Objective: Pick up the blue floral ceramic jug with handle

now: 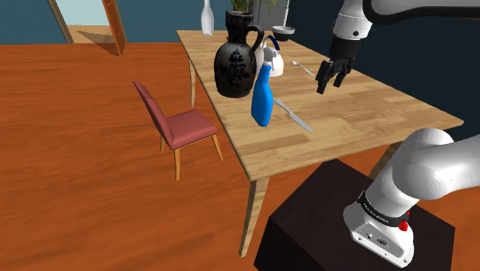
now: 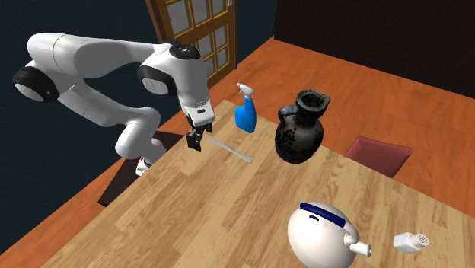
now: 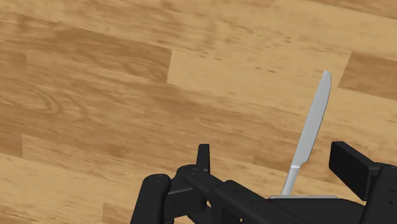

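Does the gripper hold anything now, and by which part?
Nothing is held: the gripper has its fingers apart above the table, clear of the knife.

A home, most likely a dining room: a wooden table (image 1: 361, 115) stands on a red-brown plank floor (image 1: 77, 169), with a red-seated chair (image 1: 181, 127) near one long edge; dark blue walls (image 1: 23, 23) and a wooden door (image 2: 199, 34) with glass panes close it in; household ware sits on the table, a dark jug (image 1: 235, 65), a teapot (image 2: 320, 236), a table knife (image 1: 295, 115), a blue spray bottle (image 1: 263, 96).
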`<state>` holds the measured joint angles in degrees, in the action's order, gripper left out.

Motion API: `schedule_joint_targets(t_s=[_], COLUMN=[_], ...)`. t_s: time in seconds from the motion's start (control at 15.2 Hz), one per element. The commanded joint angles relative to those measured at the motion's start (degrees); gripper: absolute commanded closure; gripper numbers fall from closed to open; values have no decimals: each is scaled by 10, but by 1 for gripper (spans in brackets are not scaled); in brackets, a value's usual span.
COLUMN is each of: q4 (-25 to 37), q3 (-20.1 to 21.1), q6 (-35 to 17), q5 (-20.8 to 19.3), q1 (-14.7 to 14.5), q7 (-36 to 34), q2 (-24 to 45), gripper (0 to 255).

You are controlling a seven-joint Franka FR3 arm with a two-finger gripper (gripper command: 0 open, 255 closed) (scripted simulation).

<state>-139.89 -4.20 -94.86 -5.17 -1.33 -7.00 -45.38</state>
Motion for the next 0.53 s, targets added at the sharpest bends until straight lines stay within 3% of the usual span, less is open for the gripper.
schedule_joint_targets(t_s=[0.0, 0.46], q4=[0, 150], q3=[0, 21], q6=[0, -4], q5=[0, 14], q1=[0, -12], q7=[0, -27], q2=[0, 138], gripper=[0, 0])
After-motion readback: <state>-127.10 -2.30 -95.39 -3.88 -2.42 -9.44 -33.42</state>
